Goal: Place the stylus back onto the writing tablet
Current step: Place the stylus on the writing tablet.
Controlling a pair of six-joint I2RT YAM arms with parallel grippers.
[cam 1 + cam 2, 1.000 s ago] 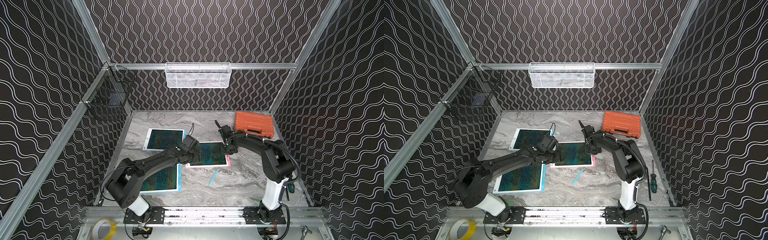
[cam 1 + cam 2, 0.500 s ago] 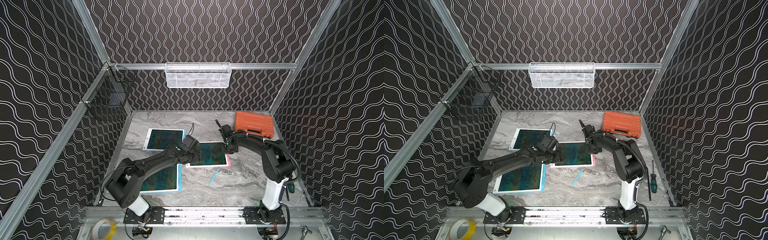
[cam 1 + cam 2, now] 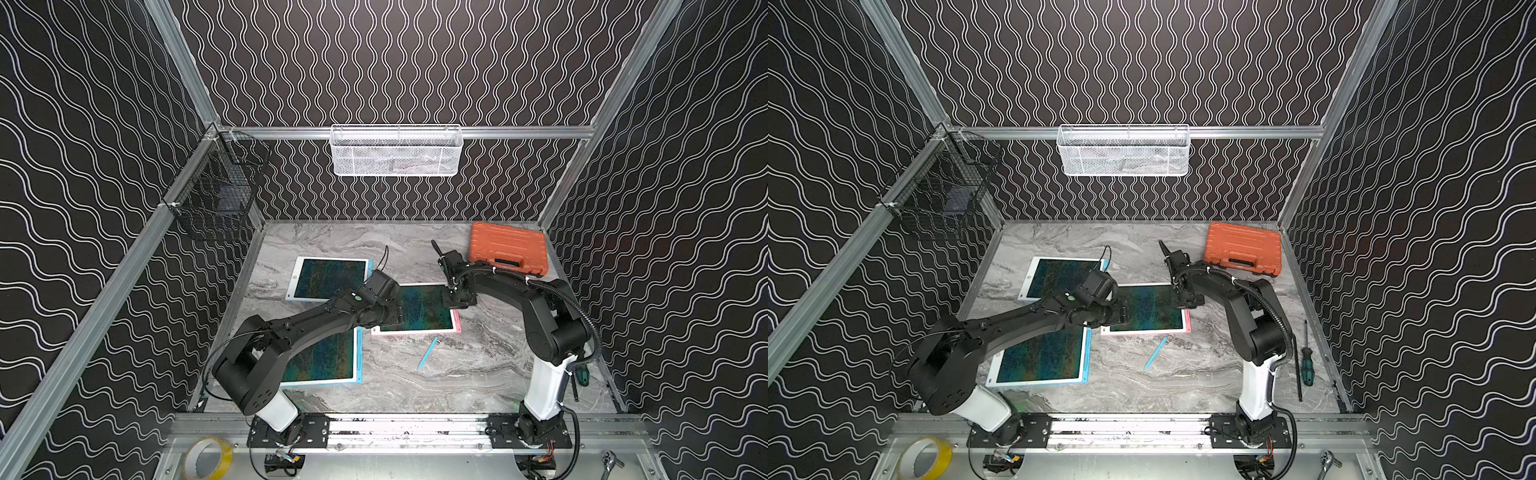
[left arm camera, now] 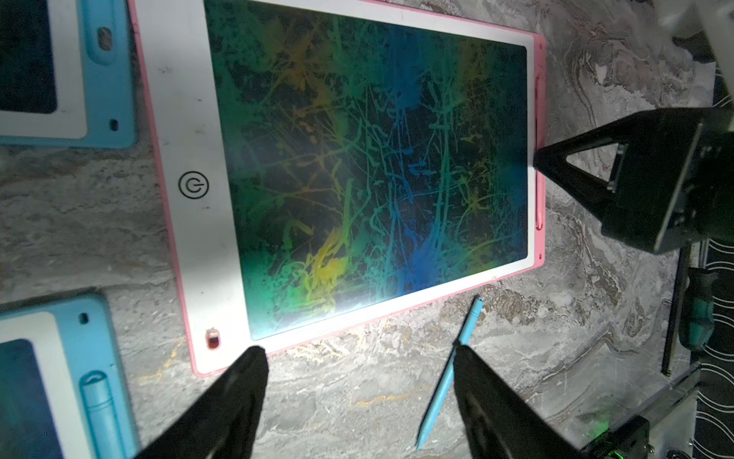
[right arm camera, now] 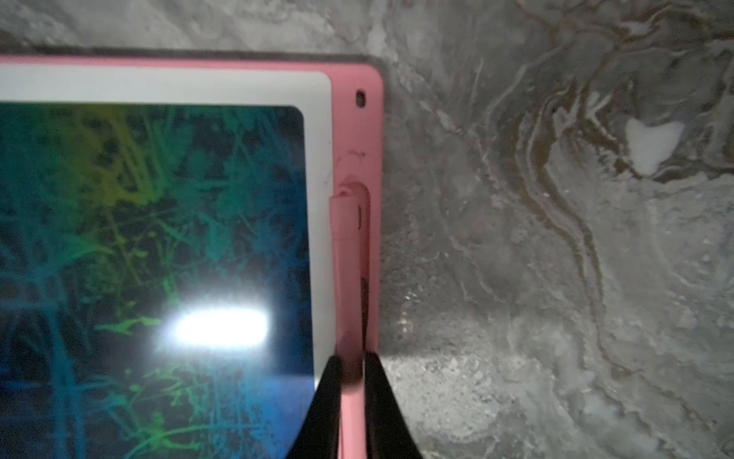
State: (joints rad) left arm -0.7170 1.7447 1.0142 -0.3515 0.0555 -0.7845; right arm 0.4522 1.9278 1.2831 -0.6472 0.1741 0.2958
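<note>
Right jaws pinch the slim pink stylus (image 5: 349, 258), held just over the edge groove of the pink-framed writing tablet (image 5: 375, 119); left jaws gape idle. You look to be seating it: press flat, then release.

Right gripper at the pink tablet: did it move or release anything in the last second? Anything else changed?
Nothing visibly changed. The right gripper stays closed on the pink stylus, not yet seated in the pink tablet; the left gripper stays open; the blue stylus lies beside the tablet.
</note>
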